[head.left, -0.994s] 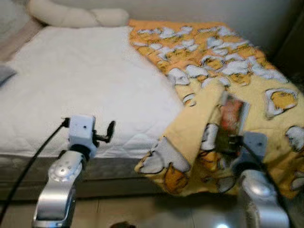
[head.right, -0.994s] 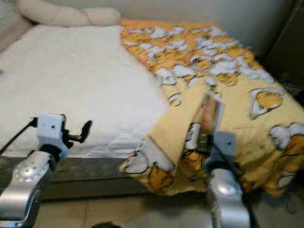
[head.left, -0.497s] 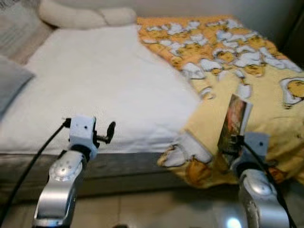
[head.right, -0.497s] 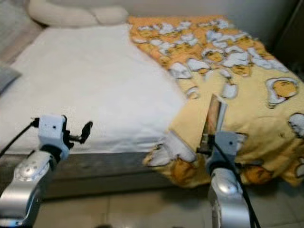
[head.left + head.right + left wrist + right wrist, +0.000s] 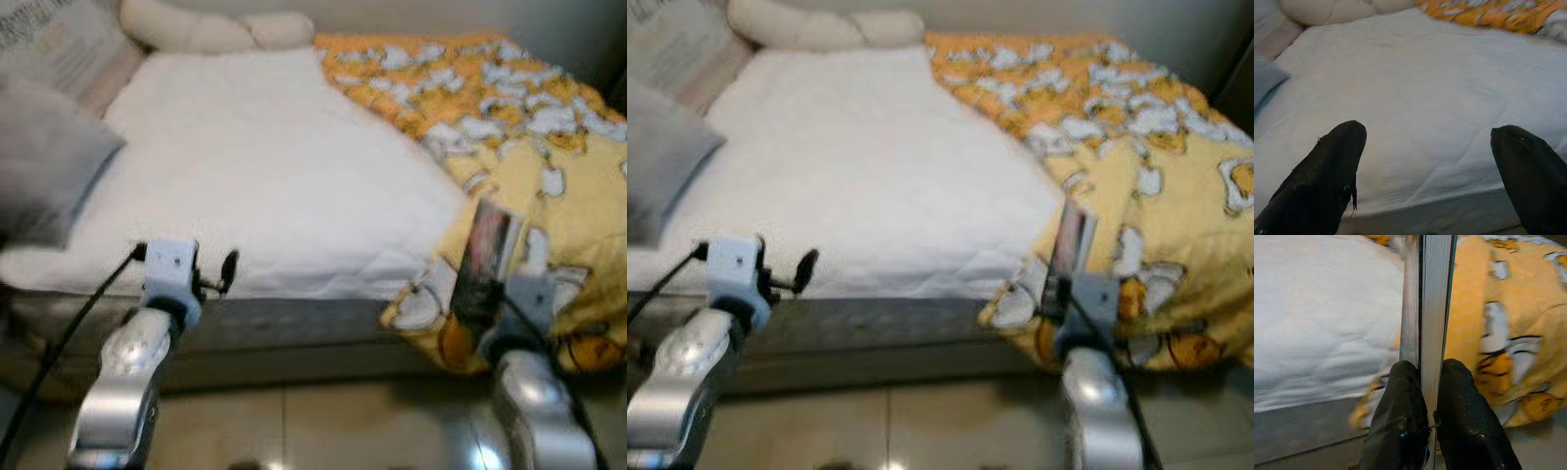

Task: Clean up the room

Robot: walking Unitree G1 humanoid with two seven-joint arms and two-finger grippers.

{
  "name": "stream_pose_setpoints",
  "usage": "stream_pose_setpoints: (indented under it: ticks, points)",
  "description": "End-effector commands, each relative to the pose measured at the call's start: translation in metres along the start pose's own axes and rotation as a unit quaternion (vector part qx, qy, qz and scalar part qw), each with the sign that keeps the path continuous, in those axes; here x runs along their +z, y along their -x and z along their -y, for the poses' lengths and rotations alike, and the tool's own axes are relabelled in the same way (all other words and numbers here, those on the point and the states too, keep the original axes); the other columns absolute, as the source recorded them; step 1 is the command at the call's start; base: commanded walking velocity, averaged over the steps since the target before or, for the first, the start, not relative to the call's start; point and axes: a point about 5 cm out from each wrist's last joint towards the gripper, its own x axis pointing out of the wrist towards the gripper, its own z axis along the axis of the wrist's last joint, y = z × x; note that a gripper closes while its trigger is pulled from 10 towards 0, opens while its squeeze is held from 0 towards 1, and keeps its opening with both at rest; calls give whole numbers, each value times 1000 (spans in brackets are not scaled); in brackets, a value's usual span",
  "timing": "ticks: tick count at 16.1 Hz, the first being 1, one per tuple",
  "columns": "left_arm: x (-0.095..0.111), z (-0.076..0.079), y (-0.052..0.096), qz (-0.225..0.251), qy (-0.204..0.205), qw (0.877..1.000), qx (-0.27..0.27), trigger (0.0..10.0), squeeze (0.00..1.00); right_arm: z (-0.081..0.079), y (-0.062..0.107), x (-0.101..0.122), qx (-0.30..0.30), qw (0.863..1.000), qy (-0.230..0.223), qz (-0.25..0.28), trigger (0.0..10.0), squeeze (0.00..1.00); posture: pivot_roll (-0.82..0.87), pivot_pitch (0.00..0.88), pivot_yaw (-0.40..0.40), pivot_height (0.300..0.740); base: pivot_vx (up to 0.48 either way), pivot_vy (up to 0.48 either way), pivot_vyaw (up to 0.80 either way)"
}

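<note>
Right gripper [image 5: 1429, 382] stays pinched on an upright book [image 5: 1429, 298]; the yellow blanket [image 5: 549, 147] beyond it now sits further right. Left gripper [image 5: 1430, 156], fingers spread, faces the white mattress [image 5: 1415, 83]; a grey pillow [image 5: 44, 157] has entered at its left.

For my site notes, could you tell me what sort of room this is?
Most likely a bedroom: a bed with a white mattress, a yellow cartoon blanket and pillows at its head.

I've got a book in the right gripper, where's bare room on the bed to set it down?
The widest free patch is the white mattress, bordered by the grey pillow, the cream bolster and the yellow blanket. The blanket side is rumpled and uneven. The right gripper holds the book upright at the blanket's edge; the left gripper hangs open before the mattress.
</note>
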Motion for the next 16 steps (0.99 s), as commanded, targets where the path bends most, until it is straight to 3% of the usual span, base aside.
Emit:
stream_pose_setpoints:
  ticks: [1,16]
  points:
    - [4,2,-2,7,0,1000,-3,10000,98,-2,-1,13,7,1000,0,30,10000,0,-19,0,-2,740,0,386,0]
    - [5,5,-6,16,-16,1000,-4,10000,90,5,-10,19,-5,999,6,44,10000,0,-27,0,6,740,0,355,0]
